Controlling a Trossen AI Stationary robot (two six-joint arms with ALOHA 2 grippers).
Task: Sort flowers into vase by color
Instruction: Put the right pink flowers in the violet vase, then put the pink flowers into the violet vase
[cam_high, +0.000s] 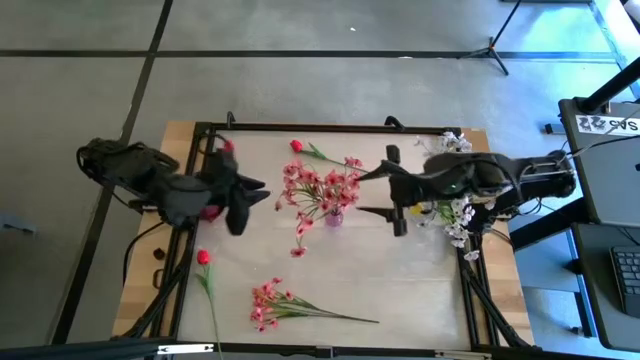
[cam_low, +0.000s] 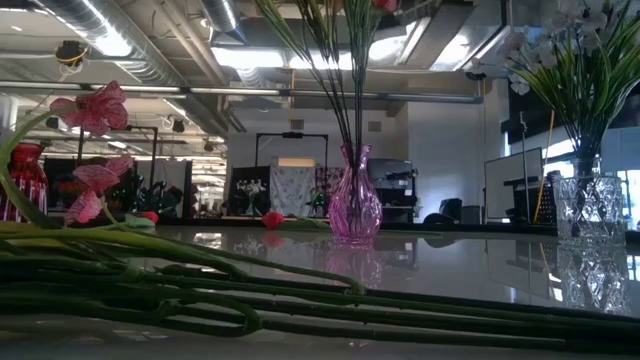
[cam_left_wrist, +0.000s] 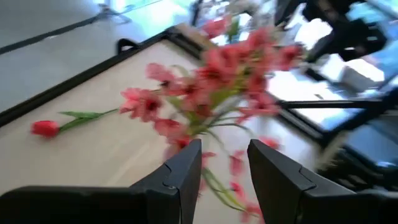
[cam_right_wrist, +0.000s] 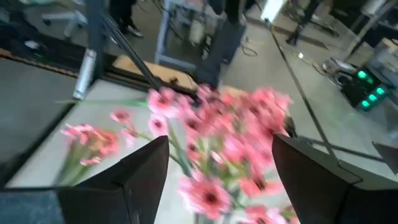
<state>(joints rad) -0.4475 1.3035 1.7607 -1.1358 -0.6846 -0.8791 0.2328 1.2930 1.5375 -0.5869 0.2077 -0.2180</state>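
Observation:
A pink glass vase (cam_high: 333, 216) (cam_low: 355, 205) stands mid-table, holding pink flowers (cam_high: 320, 188) (cam_left_wrist: 211, 87) (cam_right_wrist: 230, 143). A loose pink spray (cam_high: 272, 305) (cam_low: 90, 150) lies near the near edge. One red bud (cam_high: 297, 146) (cam_left_wrist: 45, 128) lies by the far edge and another (cam_high: 203, 257) lies near left. White flowers (cam_high: 456, 212) stand in a clear vase (cam_low: 590, 210) under the right arm. A red vase (cam_low: 25, 185) stands under the left arm. My left gripper (cam_high: 255, 205) (cam_left_wrist: 224, 149) is open, left of the pink bouquet. My right gripper (cam_high: 358, 194) (cam_right_wrist: 217, 149) is open wide on the bouquet's right.
A black frame (cam_high: 300, 128) borders the white table top. Bare table lies between the pink vase and the near edge, right of the loose pink spray. The floor and a desk (cam_high: 610, 150) lie beyond the table.

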